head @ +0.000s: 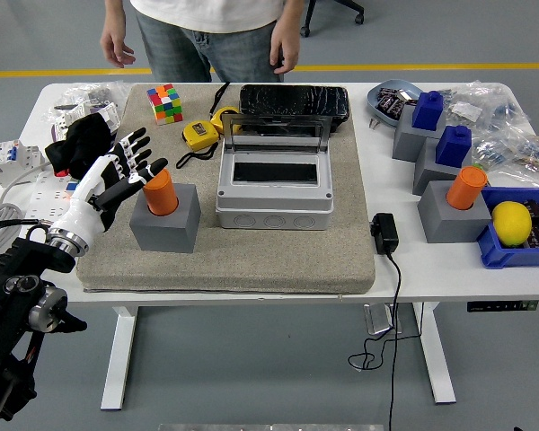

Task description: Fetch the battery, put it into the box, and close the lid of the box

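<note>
An orange cylinder battery (163, 192) stands upright in a grey block holder (166, 221) on the left of the beige mat. My left hand (119, 174) is open, fingers spread, just left of the battery, fingertips close to it. The grey box (274, 185) sits mid-mat with its clear lid (275, 132) standing open at the back. A second orange battery (467, 188) stands in a grey block at the right. My right hand is out of view.
A person stands at the far side, hands (119, 47) hanging free. A Rubik's cube (165, 103), yellow tape measure (199, 135) and black case (294, 100) lie behind the box. Blue blocks, a blue bin (519, 245) with a yellow ball and a black adapter (384, 233) are on the right.
</note>
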